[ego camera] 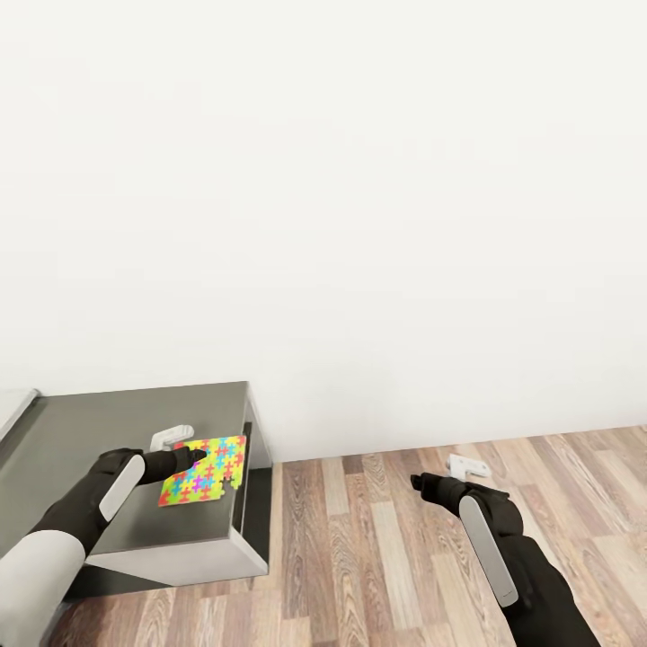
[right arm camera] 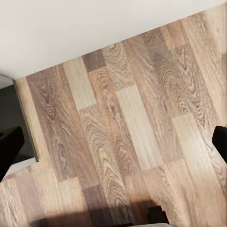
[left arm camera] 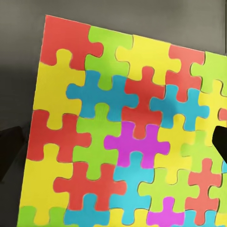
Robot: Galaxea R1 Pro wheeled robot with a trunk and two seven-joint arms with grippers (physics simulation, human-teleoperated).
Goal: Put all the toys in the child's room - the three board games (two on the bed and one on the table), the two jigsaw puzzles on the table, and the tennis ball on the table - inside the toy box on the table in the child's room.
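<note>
Starting at the left, I find my left gripper (ego camera: pixel 193 460) directly over the jigsaw puzzle (ego camera: pixel 205 469), which lies flat on the dark grey top of the table (ego camera: pixel 99 431) near its right-hand edge. I judge the left arm far the nearer; the puzzle sits straight below its jaws and, being square, offers no long axis. The left wrist view shows the puzzle (left arm camera: pixel 127 132) close, one dark fingertip (left arm camera: pixel 220 142) at each margin, so I read those jaws as wide apart and holding nothing. My right gripper (ego camera: pixel 422 483) hangs over the plank floor (right arm camera: pixel 123 127), well apart from the table, jaws likewise spread and empty.
</note>
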